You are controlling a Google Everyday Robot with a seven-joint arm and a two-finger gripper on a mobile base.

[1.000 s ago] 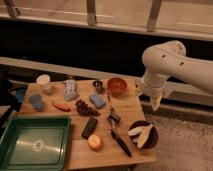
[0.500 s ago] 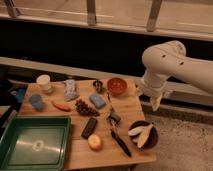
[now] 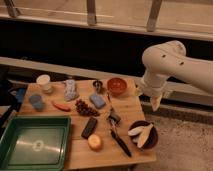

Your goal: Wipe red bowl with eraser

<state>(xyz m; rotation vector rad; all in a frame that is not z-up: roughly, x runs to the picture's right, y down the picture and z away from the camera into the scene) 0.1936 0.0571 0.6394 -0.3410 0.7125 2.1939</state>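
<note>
The red bowl (image 3: 117, 85) sits upright near the far edge of the wooden table (image 3: 130, 107), right of centre. The eraser (image 3: 89, 127), a flat black block, lies on the table nearer the front, left of and below the bowl. My gripper (image 3: 155, 101) hangs from the white arm beyond the table's right edge, to the right of the red bowl and above the dark brown bowl. It holds nothing that I can see.
A green tray (image 3: 55, 122) sits front left. Also on the table: a light blue spongy block (image 3: 97, 100), a bunch of grapes (image 3: 85, 107), a black-handled utensil (image 3: 120, 141), a yellow round item (image 3: 94, 142), a brown bowl with pale slices (image 3: 142, 135), a white cup (image 3: 44, 82).
</note>
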